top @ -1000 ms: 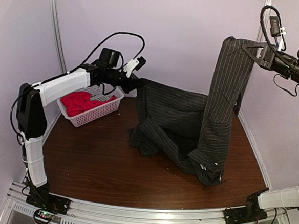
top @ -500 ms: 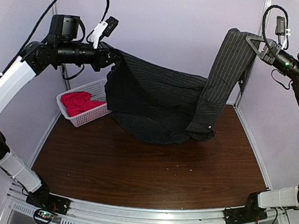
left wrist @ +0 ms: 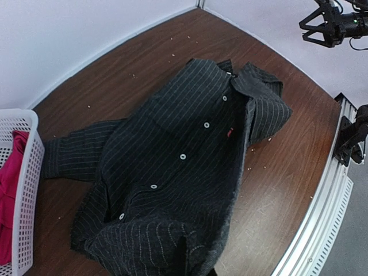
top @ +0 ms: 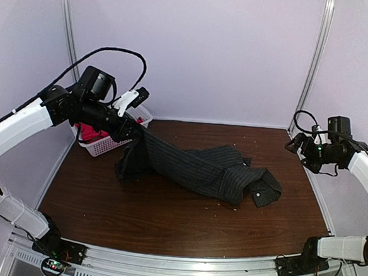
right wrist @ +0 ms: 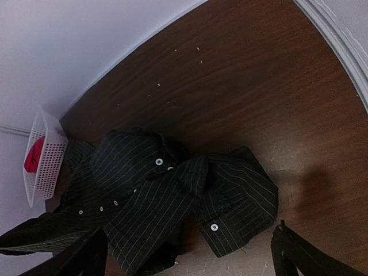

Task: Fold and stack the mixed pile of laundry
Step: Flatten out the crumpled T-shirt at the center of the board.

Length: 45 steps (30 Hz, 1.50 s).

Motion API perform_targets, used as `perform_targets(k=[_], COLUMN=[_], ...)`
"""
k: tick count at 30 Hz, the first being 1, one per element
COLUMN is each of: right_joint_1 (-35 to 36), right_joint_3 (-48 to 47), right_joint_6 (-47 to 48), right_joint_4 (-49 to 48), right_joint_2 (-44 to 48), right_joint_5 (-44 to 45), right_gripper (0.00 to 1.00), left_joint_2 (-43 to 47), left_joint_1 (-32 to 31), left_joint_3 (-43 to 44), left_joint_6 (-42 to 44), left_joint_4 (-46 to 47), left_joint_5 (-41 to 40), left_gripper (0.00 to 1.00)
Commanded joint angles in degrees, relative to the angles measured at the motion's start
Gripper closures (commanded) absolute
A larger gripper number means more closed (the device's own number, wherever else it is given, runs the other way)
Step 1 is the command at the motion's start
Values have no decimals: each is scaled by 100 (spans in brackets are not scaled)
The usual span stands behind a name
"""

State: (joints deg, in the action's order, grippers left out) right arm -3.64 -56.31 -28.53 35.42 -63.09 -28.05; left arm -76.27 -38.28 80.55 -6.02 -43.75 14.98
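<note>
Down from mid-air, the pinstriped shirt [top: 201, 167] now lies rumpled on the table [top: 166, 219]. My right gripper [top: 299, 148] has let go and stands open; my left gripper [top: 133, 130] clamps its edge. Nothing is folded yet, I judge, and the red T-shirt [top: 91, 133] sits in the basket [top: 104, 147].

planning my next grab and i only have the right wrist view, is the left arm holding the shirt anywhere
Observer: yes, the left jaws are shut on the pinstriped shirt at its hem end, beside the basket, and that end is raised.
Operator: anything caught on my side
Observer: no, the left wrist view shows the right jaws open and empty, up off the table.
</note>
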Motion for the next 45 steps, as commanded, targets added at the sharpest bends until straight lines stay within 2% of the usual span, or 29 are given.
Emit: perform_targets(k=[1,5,9,15,18,20,23,25,27,28,30,31,32,35,38,42,45], right_joint_1=[41,452,1264,2447,2713,2862,2955,2957,2943,2908,2790,2702,2628,2490,2353,2289,2296], right_joint_3=[396,788,1214,934,952,1021,974,914,751,632,414,259,78,-798,-1926,-3358,-4129], right_joint_6=[-562,-782,-1174,-1408,-1713,-2002,-2253,-2357,-2257,-2156,-1948,-1841,-1671,-862,141,1398,2022], right_joint_4=[1102,1074,474,-88,-639,-1189,-1701,-2074,-2119,-2059,-1861,-1738,-1587,-937,-374,164,309], right_joint_2=[891,1408,907,-421,-835,-1095,-1558,-1951,-2365,-2541,-2683,-2599,-2403,-1687,-1121,-794,-684], right_joint_5=[1031,319,-143,133,-124,-339,-217,-105,50,108,157,190,299,831,1243,1596,1465], right_gripper=[0,6,16,9,1,1,3,11,28,42,80,96,100,100,100,100,100], left_joint_2=[-588,-1146,-1473,-1473,-1481,-1486,-1486,-1492,-1490,-1477,-1420,-1371,-1331,-1296,-1432,-1690,-1772], left_joint_1=[-444,-979,-1324,-1410,-1410,-1409,-1410,-1410,-1411,-1410,-1410,-1396,-1372,-1147,-971,-963,-966], left_joint_3=[419,734,1103,1580,1813,1889,1890,1876,1890,1912,1958,2035,2117,2500,3111,4029,4607], left_joint_6=[-119,-34,160,86,25,-32,-84,-132,-193,-215,-271,-306,-342,-472,-363,151,408], left_joint_4=[-58,-46,-47,-48,-81,-69,-15,43,59,59,50,20,-47,-372,-735,-1013,-1043], left_joint_5=[-20,-95,114,4,-207,-307,-423,-472,-601,-705,-1023,-1264,-1568,-2427,-2911,-3276,-3169], left_gripper=[100,100,100,100,100,100,100,100,100,100,100,100,100,100,100,100,100])
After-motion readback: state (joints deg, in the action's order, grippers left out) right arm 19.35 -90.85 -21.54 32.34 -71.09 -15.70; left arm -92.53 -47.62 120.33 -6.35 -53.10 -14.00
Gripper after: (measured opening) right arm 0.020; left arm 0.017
